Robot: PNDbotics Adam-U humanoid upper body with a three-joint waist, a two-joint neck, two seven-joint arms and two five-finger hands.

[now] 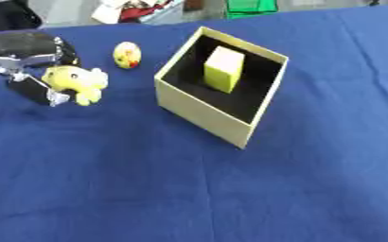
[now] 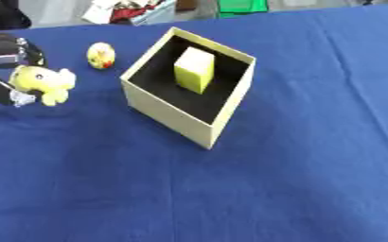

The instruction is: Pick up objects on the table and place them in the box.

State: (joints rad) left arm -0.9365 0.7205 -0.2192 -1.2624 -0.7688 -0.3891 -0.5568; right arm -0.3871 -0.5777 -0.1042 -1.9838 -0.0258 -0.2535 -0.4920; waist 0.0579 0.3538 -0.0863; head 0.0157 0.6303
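My left hand [image 1: 28, 61] is curled round the yellow plush toy [image 1: 74, 81], left of the box [image 1: 199, 109]. The left eye view shows more of my wrist. A yellow block [image 1: 224, 68] stands inside the box; a small yellow egg-shaped toy [image 1: 127, 55] lies outside, left of the box.

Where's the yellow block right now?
The yellow block is inside the box, on its black floor toward the far side, right of centre in the left eye view; the small egg-shaped toy lies outside, to the box's left.
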